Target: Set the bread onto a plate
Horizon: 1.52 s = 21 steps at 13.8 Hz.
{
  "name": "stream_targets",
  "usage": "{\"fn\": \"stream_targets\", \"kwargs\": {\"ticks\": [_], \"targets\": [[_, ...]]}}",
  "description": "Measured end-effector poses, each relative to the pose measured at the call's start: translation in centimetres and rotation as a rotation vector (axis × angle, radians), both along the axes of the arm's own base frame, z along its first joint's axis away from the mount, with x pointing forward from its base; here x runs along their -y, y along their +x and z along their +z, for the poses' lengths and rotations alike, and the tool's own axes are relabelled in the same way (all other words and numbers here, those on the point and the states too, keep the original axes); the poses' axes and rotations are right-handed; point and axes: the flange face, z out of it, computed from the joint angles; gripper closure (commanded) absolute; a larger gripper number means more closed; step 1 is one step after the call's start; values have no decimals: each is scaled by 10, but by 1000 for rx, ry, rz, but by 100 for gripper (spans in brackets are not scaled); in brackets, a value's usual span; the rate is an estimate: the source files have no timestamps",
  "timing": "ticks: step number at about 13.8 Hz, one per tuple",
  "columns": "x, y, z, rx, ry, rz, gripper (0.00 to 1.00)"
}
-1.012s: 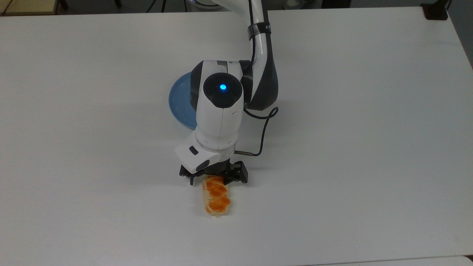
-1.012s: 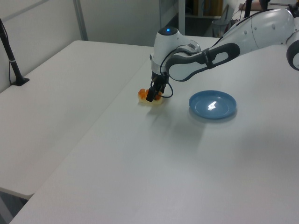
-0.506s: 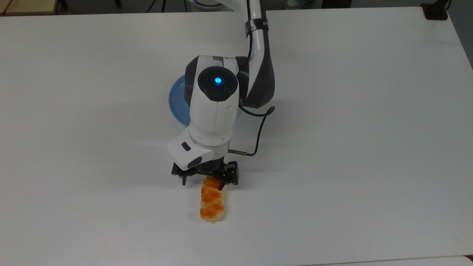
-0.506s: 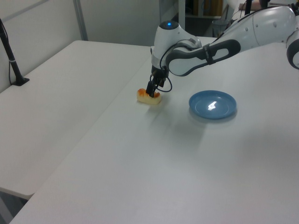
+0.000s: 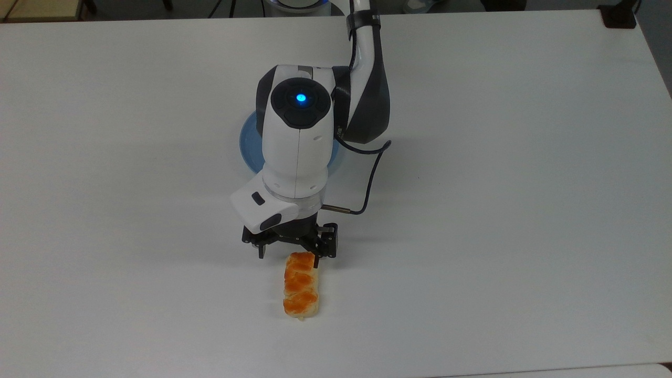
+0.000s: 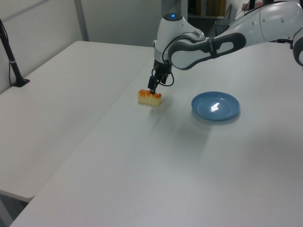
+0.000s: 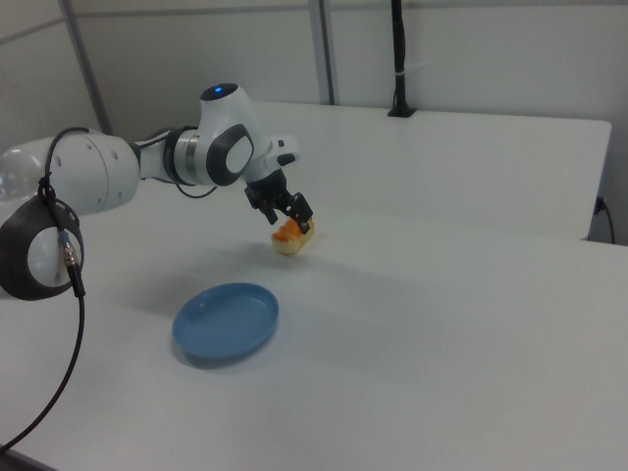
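I am working over one white table [image 5: 525, 157], and it is carrying everything here. My one arm [image 5: 299, 152] is reaching out above the plate [image 6: 215, 105]; in the top view my wrist is covering most of the plate, leaving blue rim showing on either side. In the left view my forearm is running roughly level above the table, passing behind the plate, with the last link turning straight down.

I am counting one plate, round and light blue, sitting flat on the table with nothing on it. I am counting one bread [image 5: 301, 286], a small oblong loaf with a braided orange-brown top facing up and pale sides. It is lying on the table well apart from the plate: below the plate in the top view, on the left view's left of it, and beyond the plate in the right view.

My gripper [image 5: 289, 256] is hanging nose-down on the far side of the plate's rim, over the end of the bread that is nearer the plate. My two fingers [image 5: 316, 261] are standing spread apart, gripping nothing. That end of the loaf is sitting between them, closer to the one on the top view's right, whose tip is overlapping the bread's edge. Whether it is touching I cannot tell.
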Motion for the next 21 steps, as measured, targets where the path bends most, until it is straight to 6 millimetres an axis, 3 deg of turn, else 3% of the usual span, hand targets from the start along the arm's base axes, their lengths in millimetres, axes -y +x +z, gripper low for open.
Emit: {"fn": "stream_targets", "kwargs": {"ticks": [5, 11, 13, 15, 21], "targets": [[-17, 0, -5, 3, 7, 17, 0], [-19, 5, -26, 40, -1, 26, 1], [-21, 5, -29, 38, -2, 30, 13], [-27, 5, -30, 38, -2, 37, 39], [-25, 5, -30, 38, -7, 33, 45]]}}
